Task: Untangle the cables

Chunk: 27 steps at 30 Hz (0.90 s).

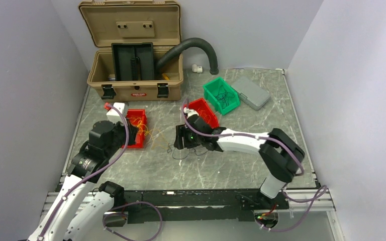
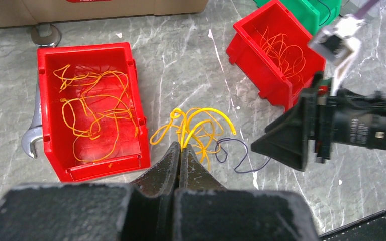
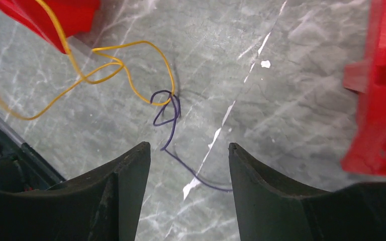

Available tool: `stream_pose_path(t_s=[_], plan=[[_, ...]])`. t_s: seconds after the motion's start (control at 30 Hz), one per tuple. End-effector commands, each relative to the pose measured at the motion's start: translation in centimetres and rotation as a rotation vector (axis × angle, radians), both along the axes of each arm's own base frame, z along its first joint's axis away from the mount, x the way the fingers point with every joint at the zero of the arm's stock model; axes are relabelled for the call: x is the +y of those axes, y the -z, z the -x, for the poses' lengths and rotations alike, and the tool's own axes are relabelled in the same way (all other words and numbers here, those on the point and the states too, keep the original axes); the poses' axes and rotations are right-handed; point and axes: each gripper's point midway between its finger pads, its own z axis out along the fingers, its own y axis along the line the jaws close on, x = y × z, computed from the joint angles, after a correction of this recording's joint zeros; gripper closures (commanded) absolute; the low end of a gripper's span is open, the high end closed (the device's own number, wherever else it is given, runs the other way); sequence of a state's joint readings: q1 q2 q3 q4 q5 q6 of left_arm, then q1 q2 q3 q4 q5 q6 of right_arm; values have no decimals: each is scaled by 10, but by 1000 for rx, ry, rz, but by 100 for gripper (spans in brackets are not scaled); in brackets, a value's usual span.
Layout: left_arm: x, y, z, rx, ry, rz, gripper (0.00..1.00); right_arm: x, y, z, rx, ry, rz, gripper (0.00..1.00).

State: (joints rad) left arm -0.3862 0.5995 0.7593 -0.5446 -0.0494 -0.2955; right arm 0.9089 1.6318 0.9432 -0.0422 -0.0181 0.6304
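Cables (image 2: 191, 131) are what your left pincer (image 2: 181, 149) is clenched on: a yellow bunch, low in the middle of the left wrist view. One dark purple cable (image 3: 173, 125) is hooked to it on the table (image 2: 181, 60). Your right pincer (image 3: 187, 148) hangs over that one, jaws apart, holding nothing. These look thin, light and floppy, and may slip. Pinch the purple one just under the knot and pull softly.

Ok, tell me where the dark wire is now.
Right wrist view, centre: the dark wire lies on the table just ahead of the open right tool, its loop hooked into the yellow wires at left.
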Motion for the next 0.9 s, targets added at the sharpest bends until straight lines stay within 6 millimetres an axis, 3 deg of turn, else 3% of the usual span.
stream_pose_path(t_s=[0.0, 0.1, 0.17, 0.3, 0.33, 0.37, 0.5, 0.67, 0.87], plan=[[-2, -20, -1, -55, 29, -8, 100, 37, 1, -7, -23, -69, -73, 39], [-5, -19, 0, -60, 43, 4, 100, 50, 15, -4, 0, -92, -77, 41], [-5, -18, 0, -66, 45, 10, 100, 57, 21, -2, 7, -100, -71, 47], [-4, -19, 1, -75, 45, 8, 100, 54, 24, 0, 6, -78, -72, 93], [-4, -19, 1, -76, 43, 6, 100, 49, 22, -1, -1, -58, -69, 100], [-3, -19, 1, -78, 37, 5, 100, 42, 20, -2, -9, -26, -59, 100], [5, -20, 1, -83, -1, -7, 100, -4, 13, -8, -45, 123, -10, 100], [19, -21, 2, -91, -76, -22, 100, -78, 2, -3, -58, 345, 21, 100], [26, -20, 2, -86, -117, -29, 100, -172, 12, 4, -18, 590, 92, 100]])
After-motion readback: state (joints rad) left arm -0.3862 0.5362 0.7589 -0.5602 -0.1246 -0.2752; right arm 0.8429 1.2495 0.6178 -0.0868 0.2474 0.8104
